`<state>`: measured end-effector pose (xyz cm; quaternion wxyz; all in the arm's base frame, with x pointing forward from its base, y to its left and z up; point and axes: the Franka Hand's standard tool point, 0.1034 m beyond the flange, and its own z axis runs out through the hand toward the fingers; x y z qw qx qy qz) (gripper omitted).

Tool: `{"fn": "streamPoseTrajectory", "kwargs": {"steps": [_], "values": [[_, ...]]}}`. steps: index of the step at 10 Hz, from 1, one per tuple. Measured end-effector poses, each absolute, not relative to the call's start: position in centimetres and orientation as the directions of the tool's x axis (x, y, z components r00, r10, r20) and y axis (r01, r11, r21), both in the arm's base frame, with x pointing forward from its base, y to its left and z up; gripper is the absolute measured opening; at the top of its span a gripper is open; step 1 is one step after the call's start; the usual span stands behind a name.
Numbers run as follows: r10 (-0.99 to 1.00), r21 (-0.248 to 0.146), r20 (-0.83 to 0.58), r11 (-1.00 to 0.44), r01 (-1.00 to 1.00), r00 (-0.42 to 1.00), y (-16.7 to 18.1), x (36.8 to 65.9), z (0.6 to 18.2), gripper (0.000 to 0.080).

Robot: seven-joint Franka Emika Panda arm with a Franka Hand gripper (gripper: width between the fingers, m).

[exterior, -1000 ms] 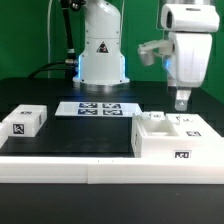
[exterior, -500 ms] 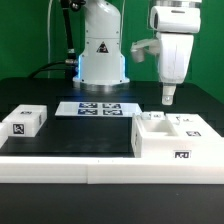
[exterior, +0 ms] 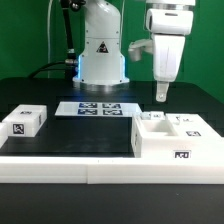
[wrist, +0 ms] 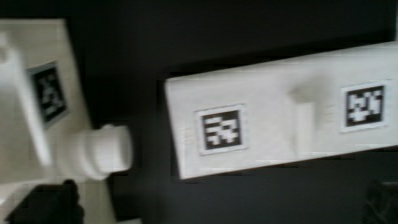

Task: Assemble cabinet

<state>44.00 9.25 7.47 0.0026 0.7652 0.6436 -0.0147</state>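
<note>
The gripper [exterior: 162,93] is hanging in the upper right of the exterior view with its jaws spread wide and pinching nothing. The cabinet [exterior: 178,138] is sitting at lower right, just below and slightly right of it, long axis running across the frame. A smaller white block [exterior: 24,121] is lying well apart at far left, the marker board [exterior: 98,108] is lying between them, and nothing is standing in the way.

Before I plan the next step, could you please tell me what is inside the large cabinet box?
Nothing can be seen in the open-topped cabinet box. Its front wall hides the floor.
</note>
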Motion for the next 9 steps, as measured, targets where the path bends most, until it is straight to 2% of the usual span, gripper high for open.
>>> {"fn": "streamPoseTrajectory", "kwargs": {"steps": [1, 2, 4, 6, 7, 9], "values": [[0.978, -0.037, -0.035, -0.206, 0.978, 0.205, 9.6, 42.3, 6.9, 0.0797], [0.979, -0.022, -0.016, -0.205, 0.978, 0.205, 9.9, 41.6, 6.4, 0.0797], [0.979, -0.026, -0.019, -0.206, 0.978, 0.205, 9.8, 41.6, 6.4, 0.0797], [0.993, -0.01, 0.003, -0.121, 0.993, 0.122, 10.0, 41.5, 6.0, 0.0797], [0.996, 0.003, 0.027, -0.081, 0.997, 0.081, 10.4, 41.0, 5.1, 0.0797], [0.997, -0.014, 0.048, -0.052, 0.999, 0.053, 10.2, 40.1, 3.2, 0.0797]]}}
